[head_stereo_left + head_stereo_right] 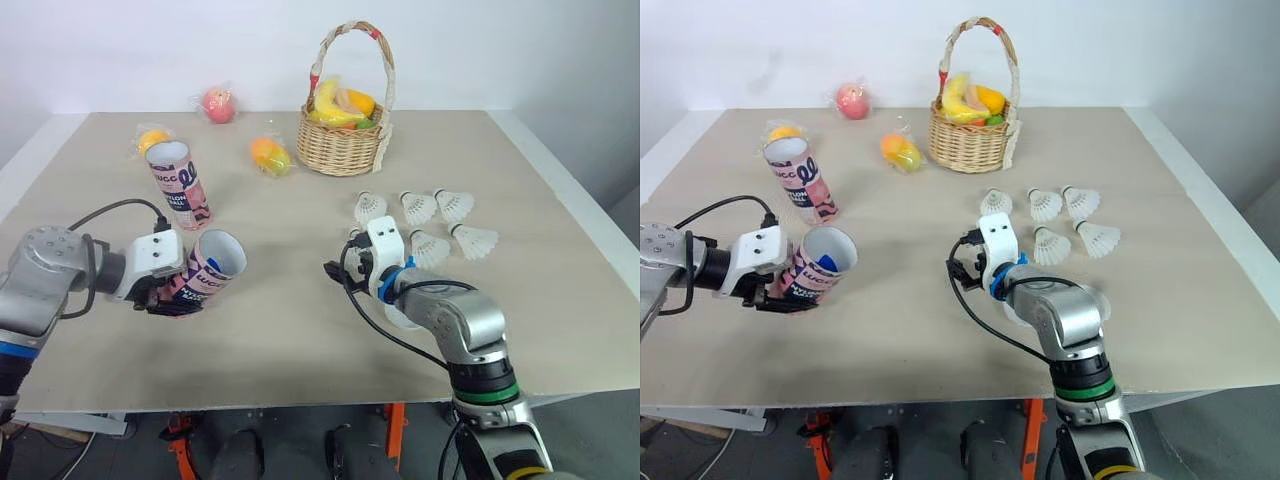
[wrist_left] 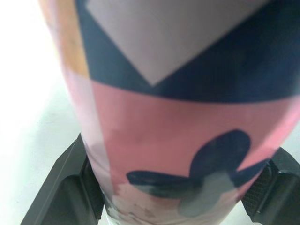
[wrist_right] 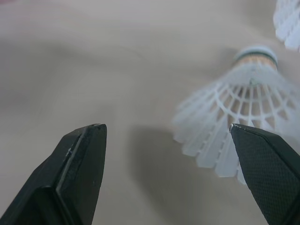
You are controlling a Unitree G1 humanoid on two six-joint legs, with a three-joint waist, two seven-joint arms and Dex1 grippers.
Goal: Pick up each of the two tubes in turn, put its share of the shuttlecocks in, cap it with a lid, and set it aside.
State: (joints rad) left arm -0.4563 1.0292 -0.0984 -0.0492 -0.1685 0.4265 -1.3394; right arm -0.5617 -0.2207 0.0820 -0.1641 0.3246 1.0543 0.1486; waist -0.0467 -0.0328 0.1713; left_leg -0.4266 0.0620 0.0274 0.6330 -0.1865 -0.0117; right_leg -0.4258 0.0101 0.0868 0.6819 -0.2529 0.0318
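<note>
Beige table (image 1: 290,335) carries shuttlecocks (image 1: 418,207), basket (image 1: 340,152), tube (image 1: 179,186) (upright), wrapped fruit (image 1: 270,155).

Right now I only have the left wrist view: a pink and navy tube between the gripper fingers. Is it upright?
Observer: No. The held tube is tilted, its open mouth up and toward the right arm.
Operator: Anything inside?
Observer: Something blue shows just inside the mouth; I cannot tell what it is.
Operator: Where's the right gripper?
Observer: The right gripper is open, close over the table, with a shuttlecock lying just ahead of it.
</note>
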